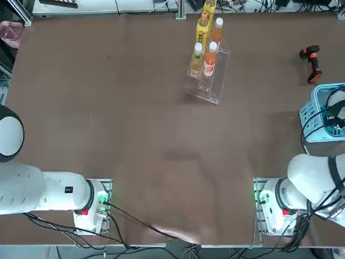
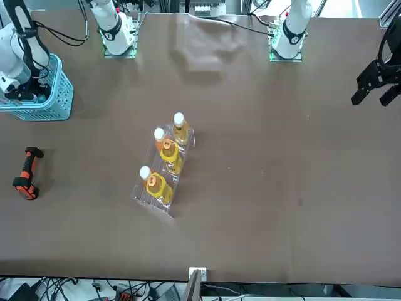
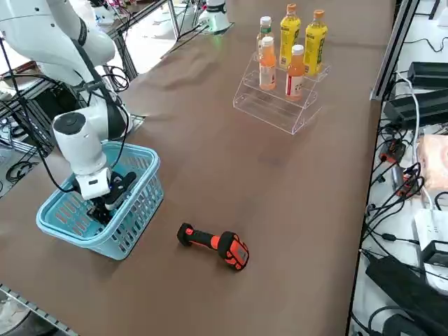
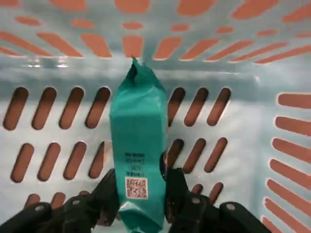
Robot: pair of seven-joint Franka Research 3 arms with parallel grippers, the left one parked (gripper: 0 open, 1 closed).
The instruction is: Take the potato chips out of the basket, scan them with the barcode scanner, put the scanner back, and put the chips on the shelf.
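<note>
The potato chips [image 4: 138, 126], a narrow teal packet with a printed code near its lower end, lie flat inside the light blue basket [image 4: 243, 73]. My right gripper [image 4: 141, 178] is down in the basket [image 3: 133, 210], shut on the packet's lower part, with a black finger [image 4: 107, 194] pressed against each side. The basket [image 1: 323, 116] sits at the table's right edge, and my right arm reaches over it. On the table just beyond the basket lies the black and orange barcode scanner [image 3: 213, 245] [image 1: 311, 60] on its side. The clear stepped shelf [image 1: 213, 81] [image 3: 273, 105] stands at the far middle.
Several orange and yellow drink bottles [image 1: 207, 43] [image 3: 290, 42] stand on the shelf's upper steps; its lowest step [image 3: 269, 115] is bare. Cables and boxes [image 3: 413, 231] lie past the table's far edge. Brown tabletop [image 1: 161, 135] stretches between basket and shelf.
</note>
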